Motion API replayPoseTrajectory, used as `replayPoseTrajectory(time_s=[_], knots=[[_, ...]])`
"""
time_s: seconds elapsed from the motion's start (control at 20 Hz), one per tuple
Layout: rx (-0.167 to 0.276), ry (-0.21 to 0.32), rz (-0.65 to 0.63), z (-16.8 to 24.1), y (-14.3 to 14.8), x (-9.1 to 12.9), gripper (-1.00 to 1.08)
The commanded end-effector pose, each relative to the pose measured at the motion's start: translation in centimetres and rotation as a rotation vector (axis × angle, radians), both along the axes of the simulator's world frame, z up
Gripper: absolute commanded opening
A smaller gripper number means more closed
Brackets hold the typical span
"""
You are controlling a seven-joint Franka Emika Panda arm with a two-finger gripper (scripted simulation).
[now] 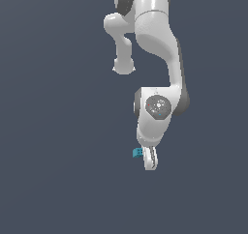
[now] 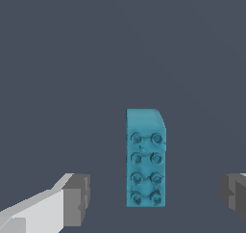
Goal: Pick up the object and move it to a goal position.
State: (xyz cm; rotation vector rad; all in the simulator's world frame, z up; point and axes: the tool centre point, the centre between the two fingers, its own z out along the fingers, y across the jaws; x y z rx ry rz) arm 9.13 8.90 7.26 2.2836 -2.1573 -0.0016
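1. Starting on the exterior view's left: nothing but flat, dark slate-grey ground [image 1: 53,131], plain and unmarked.
2. Moving toward the middle, there is the teal block [image 1: 137,153], a tiny flat teal-blue piece, far smaller than the arm beside it.
3. It sits just at the left side of the gripper [image 1: 150,159], right by the fingertips; from this angle I cannot tell whether it touches them.
4. Above that, the white Panda arm [image 1: 155,39] reaches down from the top of the exterior view, with the wrist housing [image 1: 156,107] showing a round grey face.
5. Over to the wrist view now: the teal block [image 2: 145,160] shows as an upright rectangle with two rows of small round studs and one rounded corner at its far end.
6. The gripper [image 2: 156,198] is spread wide, released, with one grey finger pad [image 2: 77,198] on one side of the block and the other grey finger pad [image 2: 234,194] on the opposite side.
7. Clear gaps show between the block and both pads: nothing is being squeezed, and the block lies between the fingers, nearer the first pad.
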Motion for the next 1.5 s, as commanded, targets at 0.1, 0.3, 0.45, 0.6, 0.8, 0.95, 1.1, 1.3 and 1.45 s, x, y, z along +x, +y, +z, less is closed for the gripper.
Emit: replayPoseTrajectory(time_s=[0.1,0.3,0.45,0.6,0.8,0.95,1.1,1.3,1.45], knots=[[0.0,0.0,-0.006,0.0,0.0,0.0,1.0],[0.0,0.0,-0.007,-0.7,0.0,0.0,1.0],[0.0,0.0,-0.008,-2.0,0.0,0.0,1.0],[0.0,-0.001,-0.01,-3.8,0.0,-0.1,1.0],[0.0,-0.001,-0.011,-5.0,0.0,-0.1,1.0],[0.0,-0.001,-0.011,-5.1,0.0,0.0,1.0],[0.0,-0.001,-0.011,-5.0,0.0,0.1,-1.0],[0.0,-0.001,-0.011,-5.0,0.0,0.1,-1.0],[0.0,-0.001,-0.011,-5.0,0.0,0.1,-1.0]])
